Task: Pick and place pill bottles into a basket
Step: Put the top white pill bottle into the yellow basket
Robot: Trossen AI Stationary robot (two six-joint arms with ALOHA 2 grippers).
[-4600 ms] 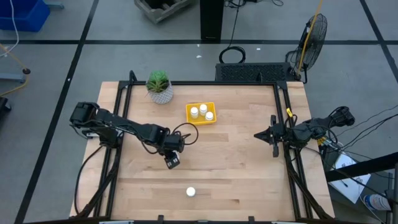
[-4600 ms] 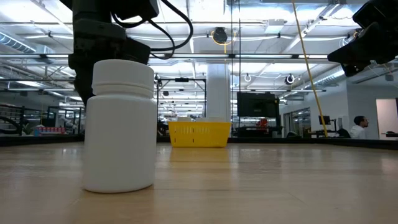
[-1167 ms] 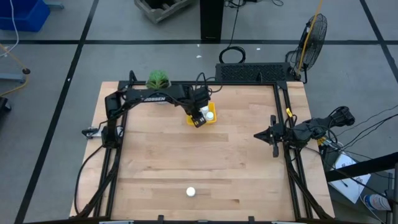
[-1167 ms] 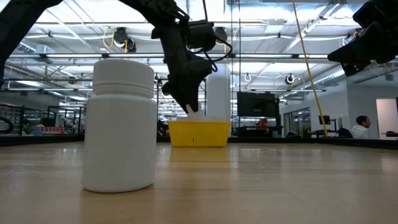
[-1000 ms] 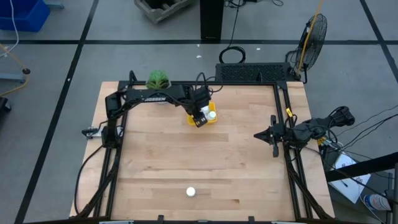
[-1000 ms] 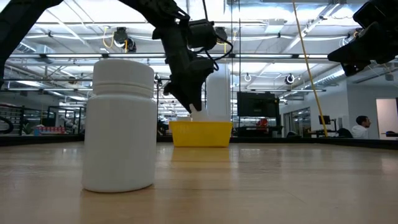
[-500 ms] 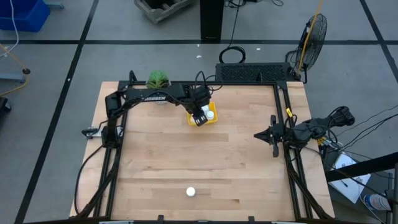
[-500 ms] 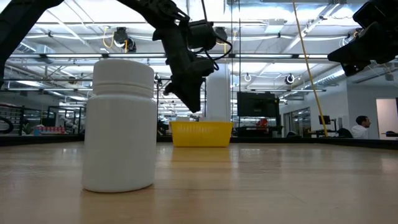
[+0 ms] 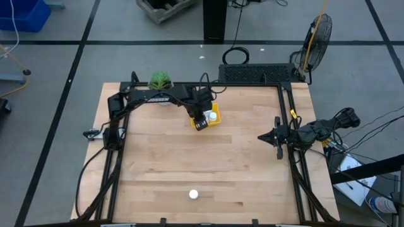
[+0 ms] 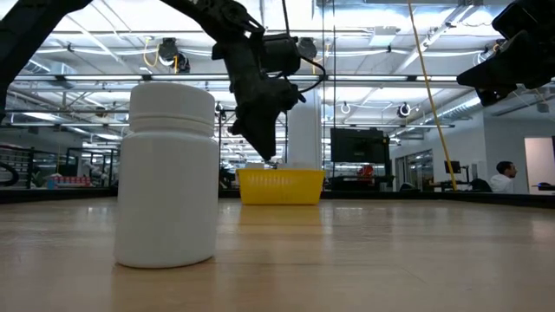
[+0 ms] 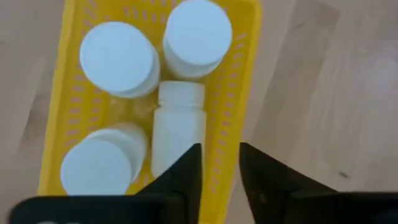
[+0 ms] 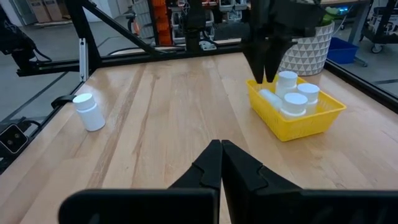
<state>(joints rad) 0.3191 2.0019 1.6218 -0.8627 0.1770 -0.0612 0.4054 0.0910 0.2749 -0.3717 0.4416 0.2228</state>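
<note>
From above, your left gripper (image 9: pixel 200 123) hangs over the shallow yellow plastic basket (image 9: pixel 215 121); the last white capped pill bottle (image 9: pixel 194 195) stands well apart. At the wrist its fingers (image 11: pixel 180 177) stand empty, slightly parted above four bottles. Lift straight, then swing.

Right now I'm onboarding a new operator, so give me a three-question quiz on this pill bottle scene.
1. How many pill bottles are in the basket, and how do they sit?
2. True or false: the left gripper holds a bottle.
3. Where is the bottle still left out: A) beside the plant pot, B) near the table's front edge, C) under the right gripper?

Key:
1. Four: three upright, one lying bottle on its side.
2. False; it hangs open above the basket.
3. B, the lone bottle.
</note>
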